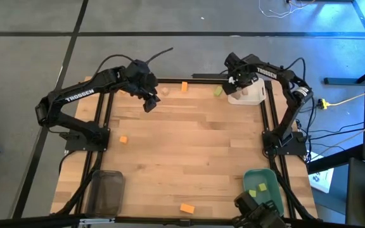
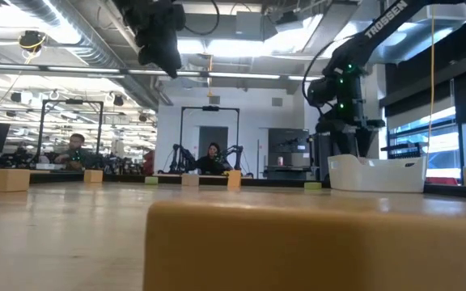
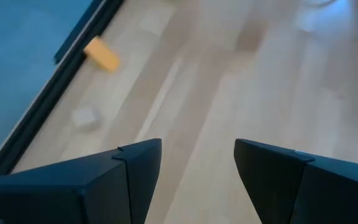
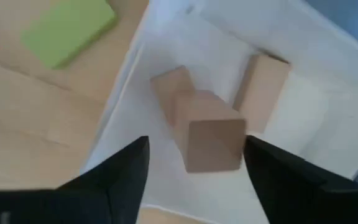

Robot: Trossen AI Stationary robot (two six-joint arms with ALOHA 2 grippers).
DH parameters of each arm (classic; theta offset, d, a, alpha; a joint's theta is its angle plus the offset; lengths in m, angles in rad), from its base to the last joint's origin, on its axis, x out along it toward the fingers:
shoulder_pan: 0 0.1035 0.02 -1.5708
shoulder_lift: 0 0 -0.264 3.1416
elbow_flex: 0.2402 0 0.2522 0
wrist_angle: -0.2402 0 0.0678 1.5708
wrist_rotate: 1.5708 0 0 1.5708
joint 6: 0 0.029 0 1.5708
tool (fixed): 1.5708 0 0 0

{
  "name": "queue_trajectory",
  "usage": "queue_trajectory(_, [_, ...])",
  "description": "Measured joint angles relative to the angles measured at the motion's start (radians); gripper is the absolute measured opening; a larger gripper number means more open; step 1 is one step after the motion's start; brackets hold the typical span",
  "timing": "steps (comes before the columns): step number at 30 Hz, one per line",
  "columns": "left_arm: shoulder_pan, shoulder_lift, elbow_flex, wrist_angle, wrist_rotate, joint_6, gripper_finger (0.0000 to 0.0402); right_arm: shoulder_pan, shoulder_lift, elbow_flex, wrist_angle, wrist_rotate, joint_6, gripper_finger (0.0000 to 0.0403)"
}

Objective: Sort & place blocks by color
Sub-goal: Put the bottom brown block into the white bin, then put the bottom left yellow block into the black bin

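The right hand (image 4: 194, 165) hangs over the white rectangular tray (image 1: 249, 95) at the far right corner of the wooden counter (image 1: 189, 152), its two dark fingers (image 4: 120, 177) spread wide and gripping nothing. Straight below them a pale tan wooden block (image 4: 210, 134) sits in the tray — whether it is resting on the others or in mid-air cannot be told — with a second tan block (image 4: 169, 84) touching it behind and a third tan oblong block (image 4: 263, 84) just beside it. Outside the tray wall, on the counter, lies a light green flat block (image 4: 67, 31); from above it shows just to the left of the tray. In the low view green lights glow on this arm, and "TROSSEN" reads in white along its upper link.

The left hand (image 3: 197, 174) is raised above the far left part of the counter, fingers (image 3: 132, 171) parted with bare wood showing between them — it holds nothing. Ahead of it lie an orange oblong block (image 3: 101, 55) near the counter's dark edge rail and a small pale tan cube (image 3: 84, 117) closer in. "TROSSEN" is printed in white on this arm's forearm too.

Farther out, an orange cube (image 1: 123, 139) lies at the left side, and an orange flat block (image 1: 187, 208) sits near the near edge. The green tray (image 1: 272, 176) at the near right holds two light green blocks (image 1: 257, 190); the dark grey tray (image 1: 106, 190) stands at the near left.
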Motion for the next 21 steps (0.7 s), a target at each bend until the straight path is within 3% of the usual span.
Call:
queue_trajectory(5, [0.0, 0.0, 0.0, -0.062, -0.063, -0.084, 0.0196, 0.024, -0.051, 0.085, -0.009, 0.001, 0.0, 0.026])
queue_trajectory(10, [0.0, 0.0, 0.0, -0.265, -0.078, -0.199, 0.0196, 0.064, -0.137, 0.177, -0.022, 0.001, -0.002, 0.0261])
queue_trajectory(17, [-0.088, 0.0, 0.0, -0.657, -0.116, -0.676, 0.0196, 0.149, -0.279, 0.258, -0.018, 0.002, -0.003, 0.0261])
queue_trajectory(21, [-0.209, 0.0, -0.011, -0.732, -0.145, -0.925, 0.0196, 0.199, -0.346, 0.262, 0.014, 0.001, -0.005, 0.0261])
